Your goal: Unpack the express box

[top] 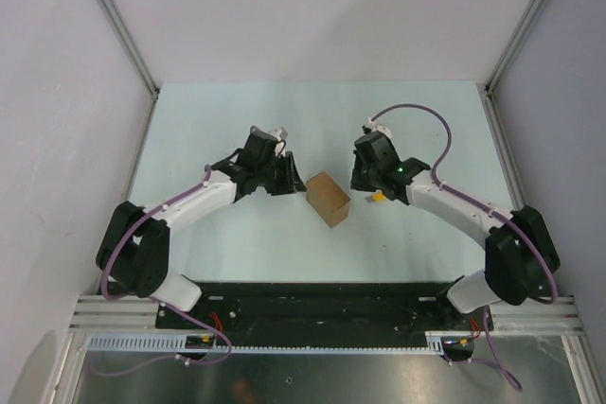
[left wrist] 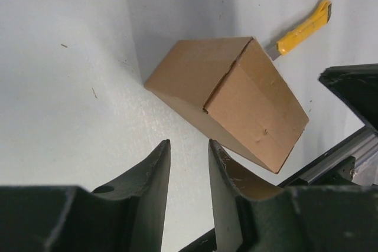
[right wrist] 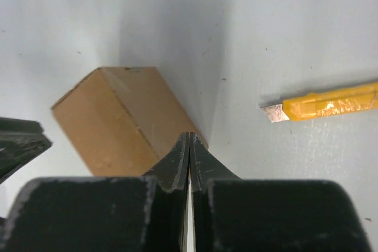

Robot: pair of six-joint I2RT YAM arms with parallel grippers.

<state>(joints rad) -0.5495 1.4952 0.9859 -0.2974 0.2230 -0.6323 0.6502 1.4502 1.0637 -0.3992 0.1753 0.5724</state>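
The small brown cardboard box (top: 329, 199) sits closed on the pale table (top: 237, 120), right between the two arms. Left gripper (left wrist: 189, 169) — jaws apart, nothing between them, box just ahead. Right gripper (right wrist: 189, 149) — fingers pressed together, tips by the box's corner, contact unclear. From above, the yellow utility knife (top: 377, 198) is a mere speck beside the right gripper; the wrist views show its handle and grey blade.

1. Counter (top: 237, 243): pale, matte, with a few dark specks in the wrist views.
2. Plain white panels close it in: left wall (top: 57, 92), back wall (top: 322, 7), right wall (top: 568, 120).
3. Metal posts (top: 115, 21) run at both back corners.
4. Near edge: black plate (top: 322, 292), metal rail (top: 322, 311), slotted cable duct (top: 284, 342).
5. Light is diffuse and the shadows are soft.
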